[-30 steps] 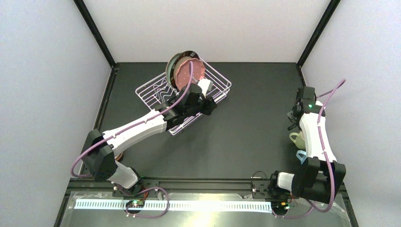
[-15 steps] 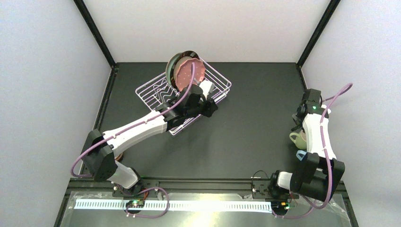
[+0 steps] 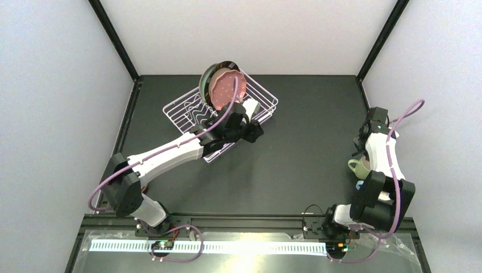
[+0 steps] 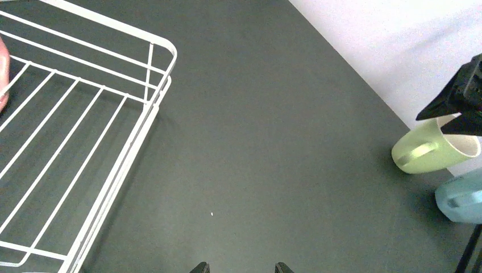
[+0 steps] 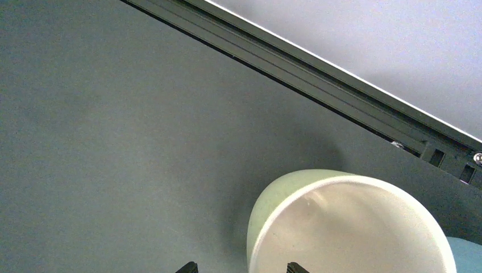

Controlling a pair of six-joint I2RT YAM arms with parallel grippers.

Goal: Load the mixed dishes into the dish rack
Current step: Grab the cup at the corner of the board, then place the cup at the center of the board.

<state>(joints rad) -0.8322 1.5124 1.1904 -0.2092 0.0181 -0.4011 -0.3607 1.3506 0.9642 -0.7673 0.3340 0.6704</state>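
Hovering with parted, empty fingers beside the dish rack while the other arm hangs over the mugs.

Several dishes stand on edge at the far corner of the dish rack [image 3: 190, 111]: the pink speckled plate [image 3: 228, 90] in front and the mint-green plate [image 3: 207, 78] at the back, with a beige and a dark one between them. The left gripper [image 4: 240, 267] is over the rack's right side, jaws apart and holding nothing, with dark table [image 3: 301, 114] below its tips. Well to the right of the rack, near the table's edge, the pale green mug [image 5: 341, 227] stands upright with the light blue mug [image 4: 460, 199] just beside it, on the side away from the rack. The right gripper [image 5: 240, 267] is above the green mug with its jaws spread wide. One fingertip shows over the mug's mouth and the other outside the rim; whether they touch cannot be told.
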